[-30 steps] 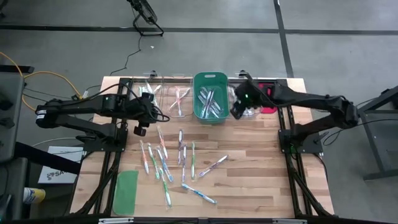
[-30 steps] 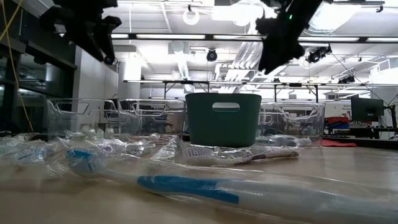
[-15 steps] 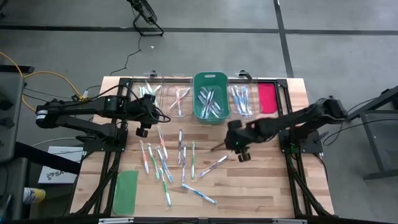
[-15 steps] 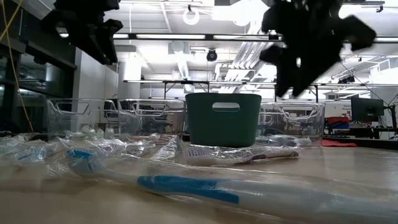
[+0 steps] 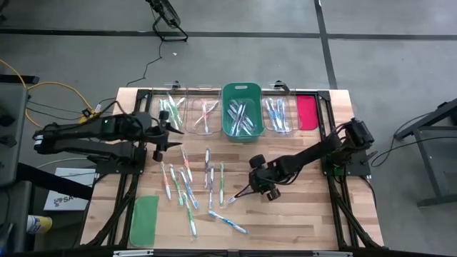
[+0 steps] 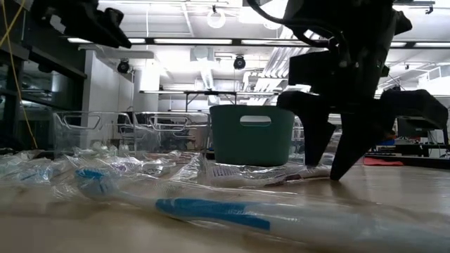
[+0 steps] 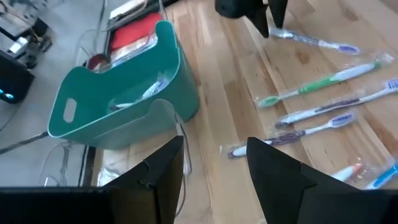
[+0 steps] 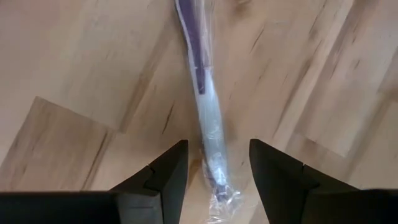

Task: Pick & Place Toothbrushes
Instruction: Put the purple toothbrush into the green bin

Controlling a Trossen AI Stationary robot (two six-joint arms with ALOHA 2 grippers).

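— Right hand: where did I have it?
— Low on the desk, fingers spread astride a wrapped purple toothbrush, not pinching it.
— And my left hand?
— Spread too, empty, raised beside the green bin. Loose toothbrushes lay mid-desk.

The wooden table stands on a grey concrete floor crossed by dark lines. A yellow cable lies on the floor at the far left. Beyond the table, the room has a white ceiling with pipes, strip lights and a pillar.
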